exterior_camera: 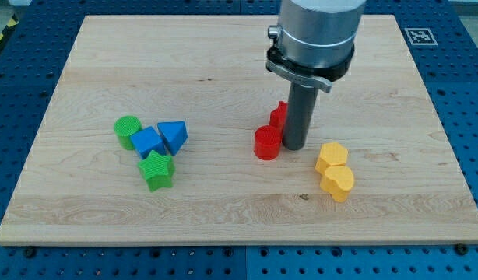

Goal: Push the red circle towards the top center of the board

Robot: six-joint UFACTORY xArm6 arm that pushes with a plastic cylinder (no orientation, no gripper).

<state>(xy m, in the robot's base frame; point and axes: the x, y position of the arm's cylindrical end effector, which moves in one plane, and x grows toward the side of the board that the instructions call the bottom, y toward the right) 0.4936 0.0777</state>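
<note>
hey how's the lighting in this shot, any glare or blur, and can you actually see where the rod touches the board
Camera view: even, soft light, with faint shadows under the blocks and no strong glare on the wooden board. The focus is sharp throughout. My tip shows clearly, just to the view's right of the red circle; the rod hides part of a second red block behind it, so its shape is unclear.

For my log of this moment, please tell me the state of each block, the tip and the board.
red circle: flat on board, touching my tip's left side.
second red block: mostly hidden behind the rod.
my tip: down at the board.
two yellow blocks: touching each other.
green circle, two blue blocks, green star: clustered at the view's left.
board: lying flat.
</note>
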